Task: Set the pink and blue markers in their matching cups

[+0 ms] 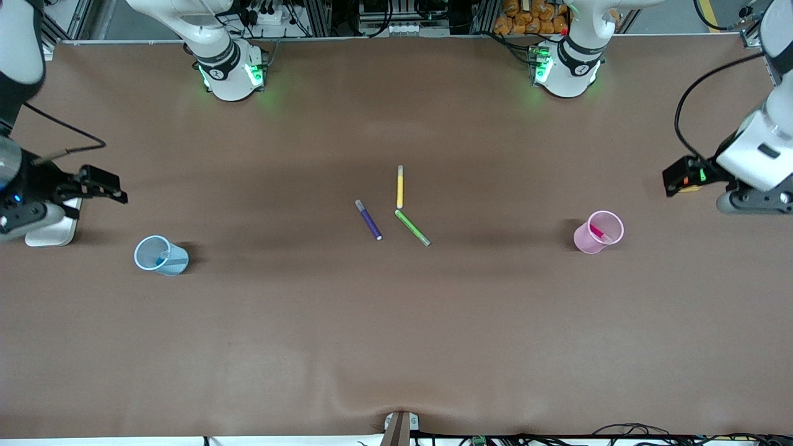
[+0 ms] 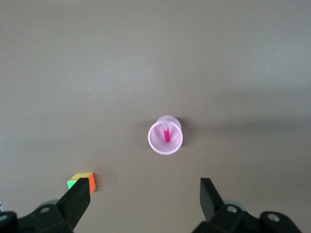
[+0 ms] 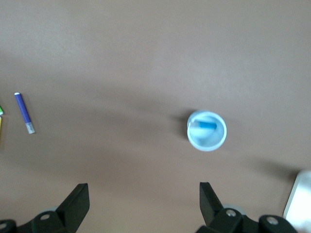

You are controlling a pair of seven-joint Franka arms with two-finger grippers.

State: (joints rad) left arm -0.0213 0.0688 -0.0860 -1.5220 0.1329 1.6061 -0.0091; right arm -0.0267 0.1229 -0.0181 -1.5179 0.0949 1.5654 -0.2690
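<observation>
The pale pink cup (image 1: pixel 585 239) stands toward the left arm's end of the table with the pink marker (image 1: pixel 598 233) leaning inside it. In the left wrist view the cup (image 2: pixel 156 143) and marker (image 2: pixel 167 134) show from above. The light blue cup (image 1: pixel 176 260) stands toward the right arm's end. The right wrist view shows this cup (image 3: pixel 209 141) with the blue marker (image 3: pixel 208 125) in it. My left gripper (image 1: pixel 674 178) (image 2: pixel 144 194) is open and empty, up in the air beside the pink cup. My right gripper (image 1: pixel 114 189) (image 3: pixel 144 194) is open and empty, up in the air beside the blue cup.
A dark purple marker (image 1: pixel 368 220) (image 3: pixel 24 112), a yellow marker (image 1: pixel 400 188) and a green marker (image 1: pixel 412 227) lie in the middle of the table. A small coloured cube (image 2: pixel 83 180) lies under the left gripper. A white flat object (image 1: pixel 52 229) lies under the right hand.
</observation>
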